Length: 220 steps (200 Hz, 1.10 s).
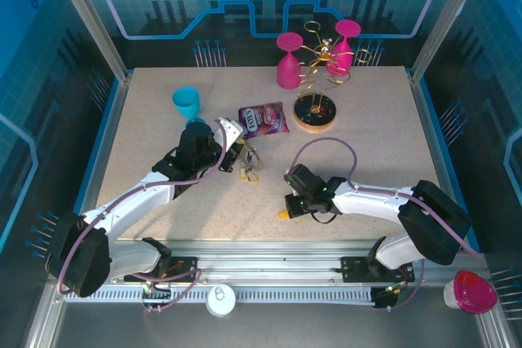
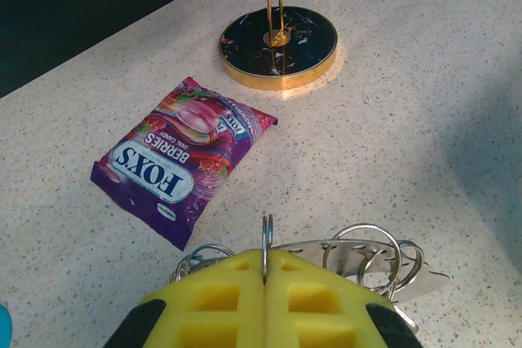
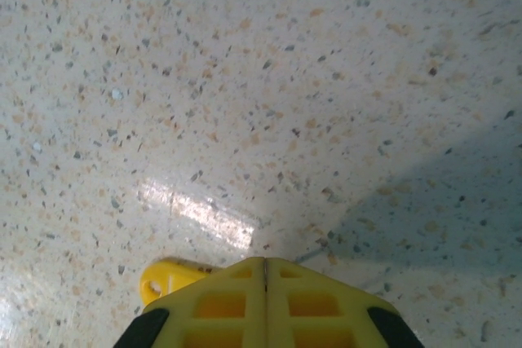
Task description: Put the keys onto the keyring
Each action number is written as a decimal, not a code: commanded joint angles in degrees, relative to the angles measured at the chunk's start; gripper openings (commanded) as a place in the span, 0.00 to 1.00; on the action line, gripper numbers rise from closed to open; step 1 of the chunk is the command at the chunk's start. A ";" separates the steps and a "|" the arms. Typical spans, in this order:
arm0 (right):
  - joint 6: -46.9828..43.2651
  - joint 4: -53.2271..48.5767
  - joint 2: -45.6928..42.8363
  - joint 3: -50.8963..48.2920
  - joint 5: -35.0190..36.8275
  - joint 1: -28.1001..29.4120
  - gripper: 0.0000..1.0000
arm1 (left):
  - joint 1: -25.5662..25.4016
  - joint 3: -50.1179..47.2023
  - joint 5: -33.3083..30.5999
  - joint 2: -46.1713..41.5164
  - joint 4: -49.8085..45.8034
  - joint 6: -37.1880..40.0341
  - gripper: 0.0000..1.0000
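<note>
Left gripper [image 2: 265, 262]: yellow pads pressed together, pinching thin wire of keyring [image 2: 266, 234] edge-on between tips. Bunch of keys [image 2: 371, 257] with small rings hangs from the tips above the table [image 2: 408, 120]. Purple snack packet [image 2: 183, 156] ahead-left, round rack base [image 2: 279, 46] farther ahead.
Right gripper [image 3: 265, 266]: pads closed flat together, low over table. Yellow key tag [image 3: 163, 279] peeks out at left pad's edge; cannot tell if gripped.

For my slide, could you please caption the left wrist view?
Left gripper shut on the keyring, purple snack packet ahead.
</note>
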 commanded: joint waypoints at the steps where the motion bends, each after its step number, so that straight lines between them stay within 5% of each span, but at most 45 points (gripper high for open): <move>1: -2.05 -4.61 1.04 1.74 -3.57 -1.05 0.11 | 0.27 0.18 1.31 0.11 1.09 0.85 0.00; 220: -8.13 -18.52 6.83 10.89 -7.52 -2.48 0.22 | 0.29 0.22 1.44 -0.07 0.84 1.11 0.00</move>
